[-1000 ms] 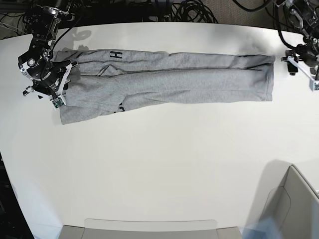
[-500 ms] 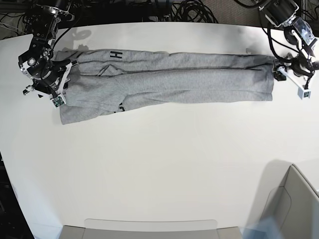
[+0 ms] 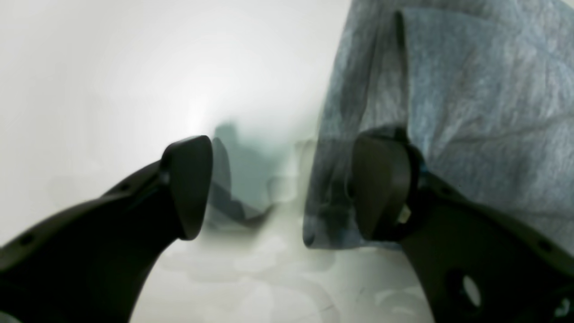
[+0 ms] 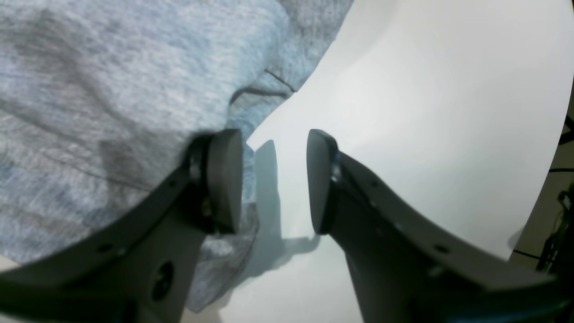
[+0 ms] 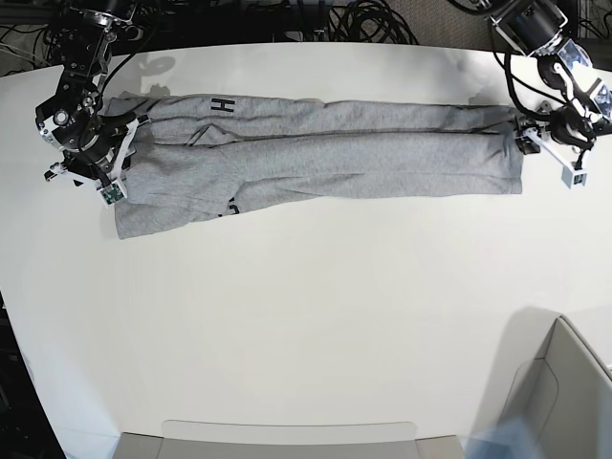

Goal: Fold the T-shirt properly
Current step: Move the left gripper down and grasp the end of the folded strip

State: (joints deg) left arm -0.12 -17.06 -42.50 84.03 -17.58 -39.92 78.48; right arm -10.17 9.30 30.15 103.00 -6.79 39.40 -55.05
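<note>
The heather-grey cotton T-shirt (image 5: 316,153), folded into a long strip, lies across the far side of the white table (image 5: 316,316). The left gripper (image 3: 278,188) stands spread at its right end, the right gripper (image 4: 274,179) parted, unclamped, at its left end
</note>
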